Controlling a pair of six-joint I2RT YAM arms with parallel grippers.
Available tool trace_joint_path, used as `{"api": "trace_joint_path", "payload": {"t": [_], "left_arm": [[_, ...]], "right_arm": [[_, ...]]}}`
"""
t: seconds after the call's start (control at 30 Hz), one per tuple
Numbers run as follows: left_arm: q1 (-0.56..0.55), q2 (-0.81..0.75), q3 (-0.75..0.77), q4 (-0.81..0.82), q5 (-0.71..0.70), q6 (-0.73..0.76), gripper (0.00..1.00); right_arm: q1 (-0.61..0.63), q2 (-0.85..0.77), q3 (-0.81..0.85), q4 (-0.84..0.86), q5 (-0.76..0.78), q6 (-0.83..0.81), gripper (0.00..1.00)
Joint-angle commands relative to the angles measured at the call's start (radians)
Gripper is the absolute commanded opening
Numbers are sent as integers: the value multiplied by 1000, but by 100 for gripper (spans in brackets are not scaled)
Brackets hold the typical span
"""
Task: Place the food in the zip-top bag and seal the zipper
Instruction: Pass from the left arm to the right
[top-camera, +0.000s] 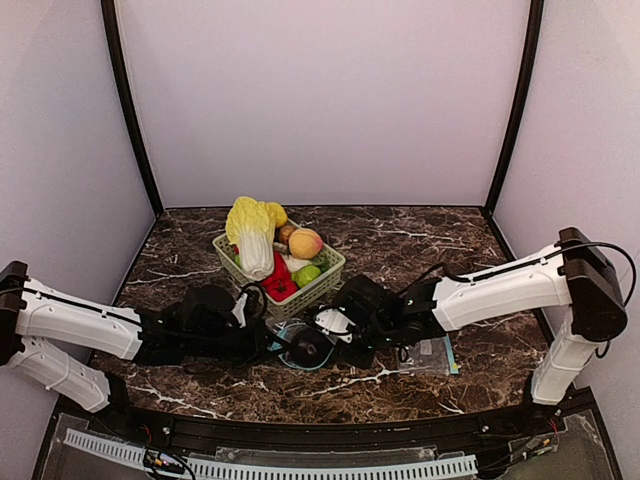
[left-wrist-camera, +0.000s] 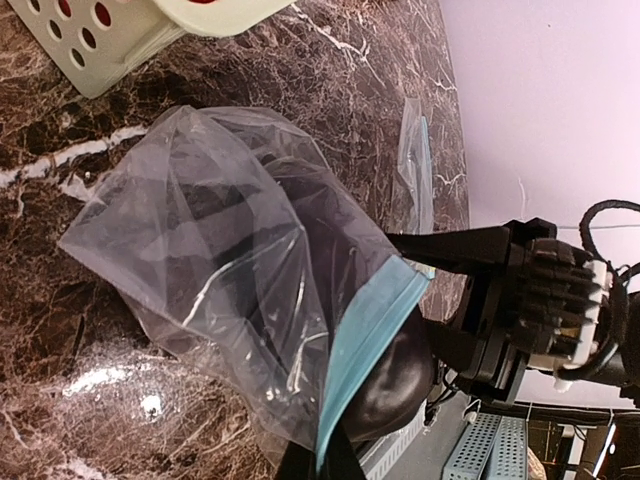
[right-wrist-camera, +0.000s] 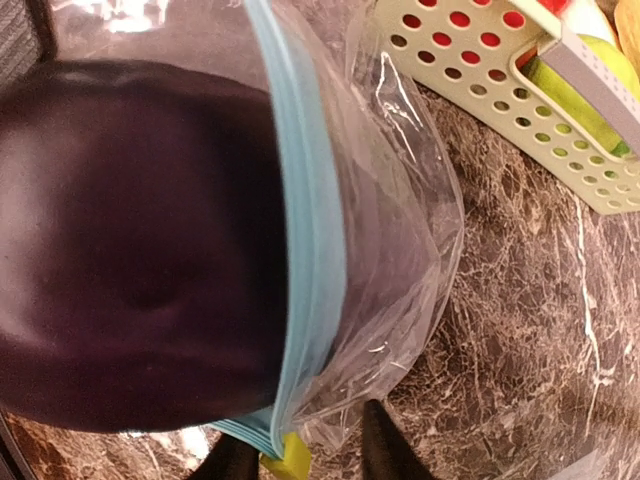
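The clear zip-top bag (top-camera: 300, 346) with a blue zipper strip (left-wrist-camera: 365, 345) lies between my two grippers in front of the basket. The dark purple eggplant (right-wrist-camera: 130, 250) sits in its mouth, partly inside; it also shows in the left wrist view (left-wrist-camera: 395, 375). My left gripper (left-wrist-camera: 312, 468) is shut on the blue zipper edge. My right gripper (right-wrist-camera: 305, 462) is open, with the bag's corner and the yellow slider (right-wrist-camera: 291, 458) between its fingers. The orange-yellow peach (top-camera: 305, 243) and the small green fruit (top-camera: 307, 274) lie in the basket.
The pale perforated basket (top-camera: 330, 268) stands just behind the bag and also holds the pale cabbage (top-camera: 252, 235) and red peppers (top-camera: 279, 284). A flat piece of clear plastic with a blue edge (top-camera: 432, 356) lies under the right arm. Purple walls enclose the marble table.
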Motion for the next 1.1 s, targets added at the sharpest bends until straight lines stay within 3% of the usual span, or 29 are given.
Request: {"api": "trace_joint_path", "payload": {"t": [0.0, 0.07, 0.1, 0.2, 0.3, 0.43, 0.5, 0.57, 0.63, 0.77, 0.97, 1.07], "left_arm": [[10, 15, 10, 13, 34, 18, 1], [23, 15, 18, 4, 41, 28, 1], [26, 10, 23, -25, 39, 48, 1], [35, -9, 107, -180, -13, 138, 1], [34, -15, 212, -469, -141, 291, 1], [34, 5, 318, -627, -210, 421, 5], [35, 6, 337, -624, -193, 460, 18], [36, -3, 331, -597, -170, 478, 39], [36, -24, 313, -572, -159, 480, 53], [35, -85, 257, -532, -148, 471, 76], [35, -166, 164, -372, -3, 467, 96], [29, -151, 165, -358, 37, 482, 99]], "right_arm": [[16, -4, 20, 47, -9, -48, 14], [18, -25, 27, 24, -30, -47, 2], [20, -36, 39, -4, -46, -43, 0], [28, -75, 101, -133, -115, -15, 0], [38, -108, 170, -261, -211, 39, 0], [42, -139, 204, -340, -336, 125, 0], [43, -148, 191, -340, -360, 168, 0], [44, -164, 152, -300, -370, 197, 0], [43, -178, 106, -248, -382, 223, 0], [44, -201, 59, -154, -420, 267, 0], [44, -204, 45, -105, -443, 287, 0], [44, -206, 41, -89, -454, 291, 0]]}}
